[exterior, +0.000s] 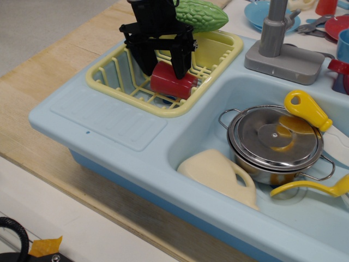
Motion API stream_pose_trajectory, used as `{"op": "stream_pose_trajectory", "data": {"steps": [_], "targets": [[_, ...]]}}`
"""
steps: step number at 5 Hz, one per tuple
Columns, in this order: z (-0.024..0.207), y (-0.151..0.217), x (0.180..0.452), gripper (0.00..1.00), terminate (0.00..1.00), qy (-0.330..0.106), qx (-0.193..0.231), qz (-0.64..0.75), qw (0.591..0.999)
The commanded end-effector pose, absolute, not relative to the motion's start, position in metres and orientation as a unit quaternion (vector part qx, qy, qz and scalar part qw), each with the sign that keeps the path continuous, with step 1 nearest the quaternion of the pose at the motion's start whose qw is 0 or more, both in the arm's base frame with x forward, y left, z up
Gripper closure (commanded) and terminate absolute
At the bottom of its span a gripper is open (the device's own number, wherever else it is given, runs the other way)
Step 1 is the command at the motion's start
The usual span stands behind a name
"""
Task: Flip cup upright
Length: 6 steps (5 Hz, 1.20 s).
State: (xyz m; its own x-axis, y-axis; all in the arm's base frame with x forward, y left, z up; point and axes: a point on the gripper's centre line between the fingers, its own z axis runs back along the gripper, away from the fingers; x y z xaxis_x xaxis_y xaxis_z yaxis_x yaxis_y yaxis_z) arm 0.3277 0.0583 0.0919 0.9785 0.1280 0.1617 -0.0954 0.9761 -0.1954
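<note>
Wooden tabletop; grey floor

Single view; high front-left angle, looking down on sink; close.

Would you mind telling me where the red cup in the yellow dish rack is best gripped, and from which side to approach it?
Grip the red cup across its smooth round wall, about mid-length, coming from above. It lies on its side in the yellow dish rack, so the wall faces up while the rack's rim crowds any sideways approach. The gripper is already over it with its fingers apart on either side.
</note>
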Motion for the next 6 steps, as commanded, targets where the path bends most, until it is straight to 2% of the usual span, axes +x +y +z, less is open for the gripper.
{"op": "stream_pose_trajectory", "data": {"steps": [1,3,4,5,6], "targets": [[0.094,0.051,0.330,1.00,0.00,-0.095,-0.100,0.051,0.989],[0.112,0.035,0.330,1.00,0.00,-0.099,-0.097,0.041,0.989],[0.119,0.030,0.329,1.00,0.00,-0.118,-0.092,0.028,0.988],[0.130,0.019,0.329,1.00,0.00,-0.116,-0.064,0.017,0.991],[0.138,0.017,0.324,1.00,0.00,-0.121,0.008,0.014,0.992]]}}
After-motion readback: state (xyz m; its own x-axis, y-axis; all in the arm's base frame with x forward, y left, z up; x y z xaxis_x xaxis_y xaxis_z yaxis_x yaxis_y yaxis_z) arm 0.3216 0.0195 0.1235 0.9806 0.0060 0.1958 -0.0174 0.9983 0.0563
